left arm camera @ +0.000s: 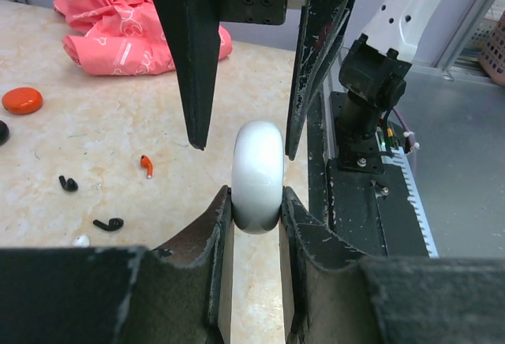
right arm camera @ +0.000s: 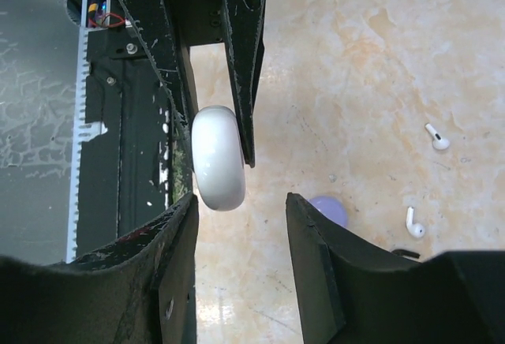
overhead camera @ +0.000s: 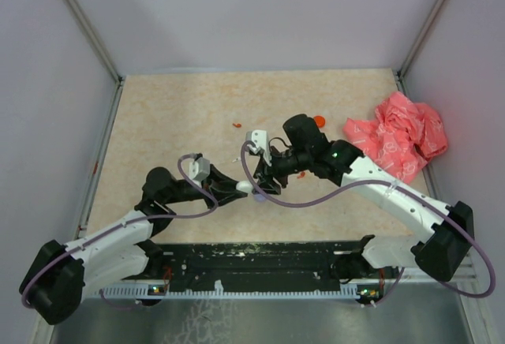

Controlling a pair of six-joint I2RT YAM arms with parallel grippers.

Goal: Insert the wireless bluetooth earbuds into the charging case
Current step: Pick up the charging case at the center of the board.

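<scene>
My left gripper [left arm camera: 255, 194] is shut on the white, rounded charging case [left arm camera: 257, 177], seen edge-on and held well above the table. My right gripper [right arm camera: 241, 202] faces it from the other side, open, its fingers [left arm camera: 197, 60] standing either side of the case [right arm camera: 218, 157] without pinching it. The two grippers meet at the middle of the table [overhead camera: 259, 190]. Loose earbuds lie on the tabletop: two red ones [left arm camera: 146, 166], two black ones [left arm camera: 68, 183] [left arm camera: 108, 223], and two white ones [right arm camera: 436, 137] [right arm camera: 413, 223].
A crumpled pink-red bag [overhead camera: 398, 135] lies at the right back. An orange round disc [overhead camera: 319, 121] sits beside it, and a lilac round piece [right arm camera: 330, 210] lies close to my right finger. The black base rail [overhead camera: 260, 261] runs along the near edge.
</scene>
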